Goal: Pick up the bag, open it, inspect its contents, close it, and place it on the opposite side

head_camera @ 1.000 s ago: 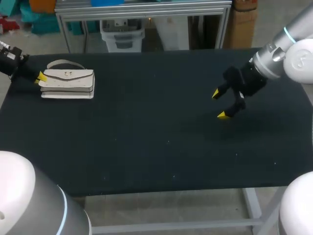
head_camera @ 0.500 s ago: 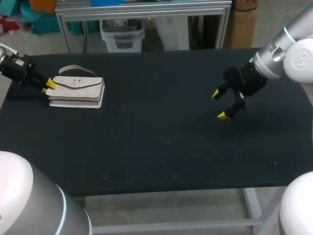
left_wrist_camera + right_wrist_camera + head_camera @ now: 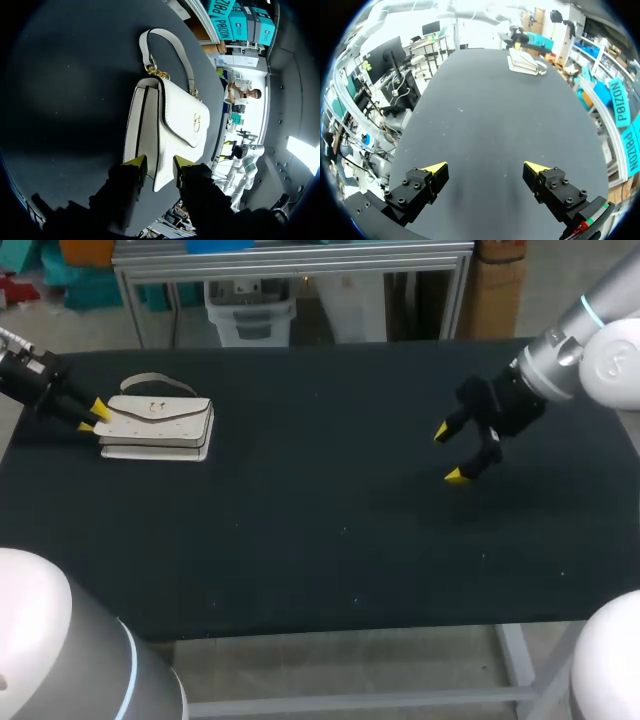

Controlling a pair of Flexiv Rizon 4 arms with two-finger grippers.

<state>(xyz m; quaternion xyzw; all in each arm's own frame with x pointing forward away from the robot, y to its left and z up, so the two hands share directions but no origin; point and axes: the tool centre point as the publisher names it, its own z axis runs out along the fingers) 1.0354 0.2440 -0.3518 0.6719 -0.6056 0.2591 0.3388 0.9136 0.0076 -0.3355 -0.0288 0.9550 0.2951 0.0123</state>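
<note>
Now the bag (image 3: 157, 424) is seen lying flat near the far left corner of the tabletop (image 3: 320, 540), flap shut and handle (image 3: 167, 47) laid out towards the far edge. Over the last second it has been shoved a little away from the left edge, and in the last half second it has not stirred. The left pincer (image 3: 91, 417) has been drawn back a touch. Its two yellow tips are parted at the bag's near end, which shows between them in the wrist view, but no firm clamp can be made out. The right pincer (image 3: 448, 453) has been kept exactly where it was, spread wide over bare tabletop towards the right edge, holding nothing. The bag has only been repositioned, it is judged. The pick-up is not yet secured, and the opening, inspection and transfer are all left to do.
</note>
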